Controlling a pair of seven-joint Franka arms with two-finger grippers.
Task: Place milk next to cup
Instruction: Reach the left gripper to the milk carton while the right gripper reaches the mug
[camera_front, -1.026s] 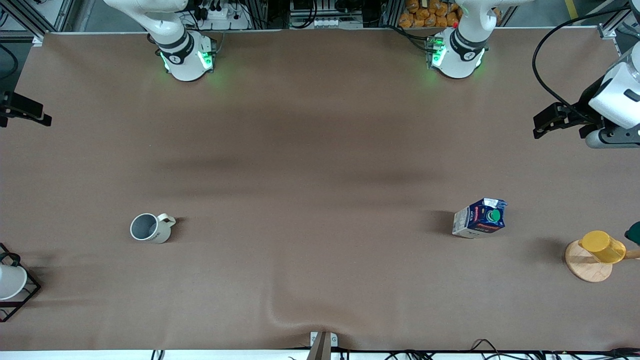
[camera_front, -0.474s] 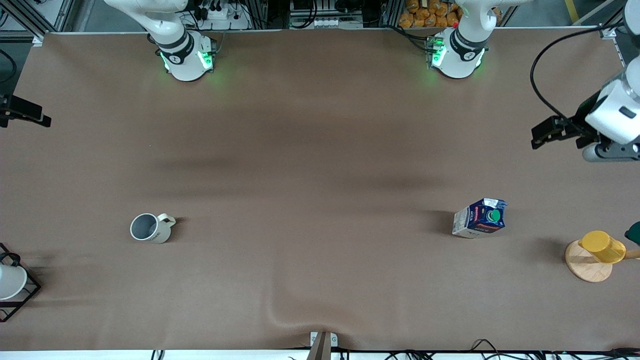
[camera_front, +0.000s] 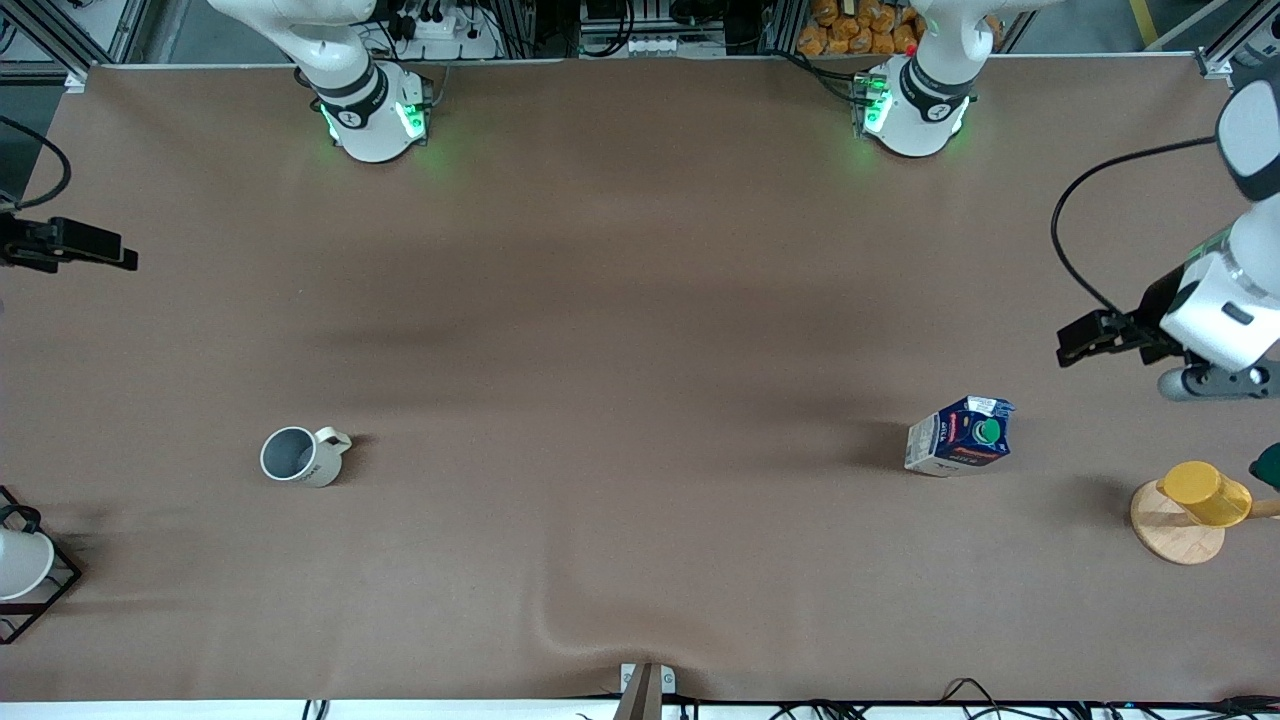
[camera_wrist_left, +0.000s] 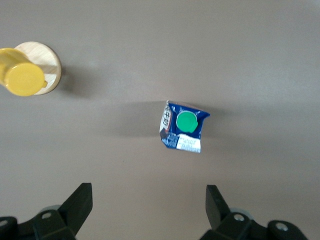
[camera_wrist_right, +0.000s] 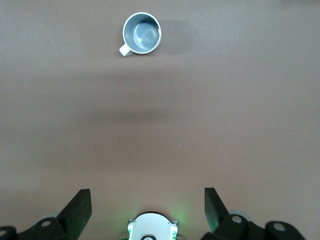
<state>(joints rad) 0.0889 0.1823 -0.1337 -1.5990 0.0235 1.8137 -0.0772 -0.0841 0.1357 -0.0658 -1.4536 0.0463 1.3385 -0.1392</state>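
The milk (camera_front: 960, 436), a dark blue carton with a green cap, stands upright on the brown table toward the left arm's end. It also shows in the left wrist view (camera_wrist_left: 183, 127). The cup (camera_front: 299, 456), an off-white mug with a grey inside, stands toward the right arm's end and shows in the right wrist view (camera_wrist_right: 142, 33). My left gripper (camera_front: 1075, 345) (camera_wrist_left: 148, 200) is open and empty, high over bare table close to the milk. My right gripper (camera_front: 115, 255) (camera_wrist_right: 147, 200) is open and empty, high over bare table between its base and the cup.
A yellow cup (camera_front: 1205, 493) (camera_wrist_left: 22, 79) sits on a round wooden stand (camera_front: 1170, 535) at the left arm's end. A white cup in a black wire rack (camera_front: 25, 570) stands at the right arm's end. The cloth has a wrinkle (camera_front: 590, 640) at the edge nearest the front camera.
My left gripper has come down the front view toward the milk. My right gripper has shifted slightly inward over the table. The milk and the cup have not moved.
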